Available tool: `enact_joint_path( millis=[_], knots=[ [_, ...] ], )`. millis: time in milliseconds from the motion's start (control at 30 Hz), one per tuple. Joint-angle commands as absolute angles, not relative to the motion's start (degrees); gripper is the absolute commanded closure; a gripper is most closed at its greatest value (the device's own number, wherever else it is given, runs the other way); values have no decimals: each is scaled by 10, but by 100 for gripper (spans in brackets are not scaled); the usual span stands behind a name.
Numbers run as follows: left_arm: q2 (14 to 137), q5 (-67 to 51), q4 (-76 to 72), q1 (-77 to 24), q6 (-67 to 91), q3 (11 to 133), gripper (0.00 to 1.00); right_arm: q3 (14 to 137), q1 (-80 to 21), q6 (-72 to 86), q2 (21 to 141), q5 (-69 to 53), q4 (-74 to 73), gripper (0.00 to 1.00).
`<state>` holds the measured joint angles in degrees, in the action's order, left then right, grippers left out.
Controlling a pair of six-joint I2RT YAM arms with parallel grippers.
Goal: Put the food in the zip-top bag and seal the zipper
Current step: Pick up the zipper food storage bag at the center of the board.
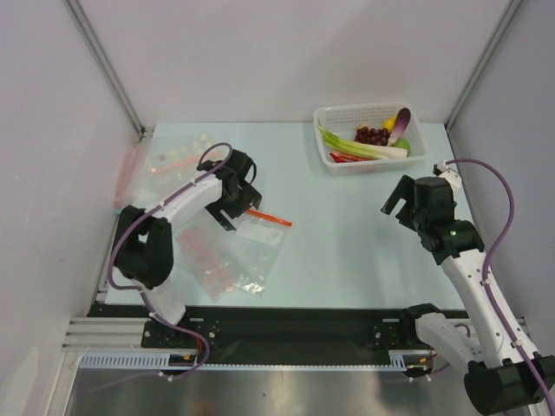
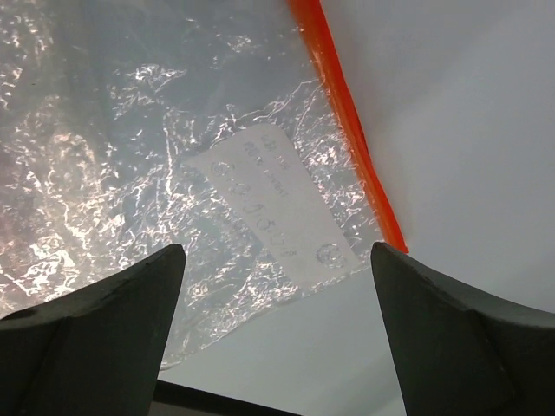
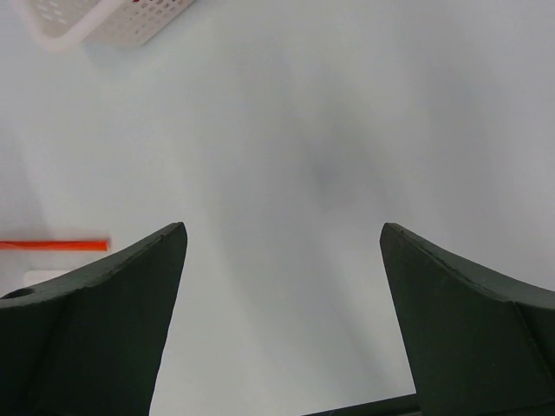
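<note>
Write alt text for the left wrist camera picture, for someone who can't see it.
A clear, crinkled zip-top bag lies on a pale table, its red-orange zipper running diagonally down the right and a white label near its corner. The open left gripper frames the bottom corners with its dark fingers.

Under both sets of jaws you have a pale blue-green table (image 1: 347,234), matte and evenly lit. Far beyond them stands a plain white back wall (image 1: 286,52). A white side panel (image 1: 52,139) closes the space outward of the left jaws and a second side panel (image 1: 525,95) outward of the right jaws, with slanting metal posts (image 1: 108,65) at the corners. Ahead of the right jaws a soft grey shadow (image 3: 329,178) lies on the tabletop. Behind the jaws you see a black strip (image 1: 295,322), then brushed metal (image 1: 286,394).
</note>
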<state>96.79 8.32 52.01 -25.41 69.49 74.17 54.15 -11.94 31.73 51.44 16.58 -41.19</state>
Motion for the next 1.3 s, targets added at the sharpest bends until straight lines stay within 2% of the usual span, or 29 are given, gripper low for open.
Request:
enact_joint_path(
  millis=[0,567,733,933,1000,1100,1133,1267],
  knots=[
    [1009,113,529,-268,722,810,6,567,-123,315,509,162,-395,0],
    [1200,144,646,-295,773,966,12,563,-122,313,500,150,-395,0],
    [1228,148,646,-301,776,963,16,562,-123,311,499,150,-394,0],
    [1209,166,646,-301,779,947,49,563,-133,301,502,160,-396,0],
    [1197,177,645,-301,776,939,56,563,-136,299,503,163,-396,0],
    [1160,174,614,-301,752,916,82,562,-140,296,504,163,-394,0],
    [1149,167,587,-303,743,906,99,560,-140,297,503,163,-394,0],
    [1076,169,553,-315,703,859,100,558,-142,297,504,160,-390,0]
  ],
)
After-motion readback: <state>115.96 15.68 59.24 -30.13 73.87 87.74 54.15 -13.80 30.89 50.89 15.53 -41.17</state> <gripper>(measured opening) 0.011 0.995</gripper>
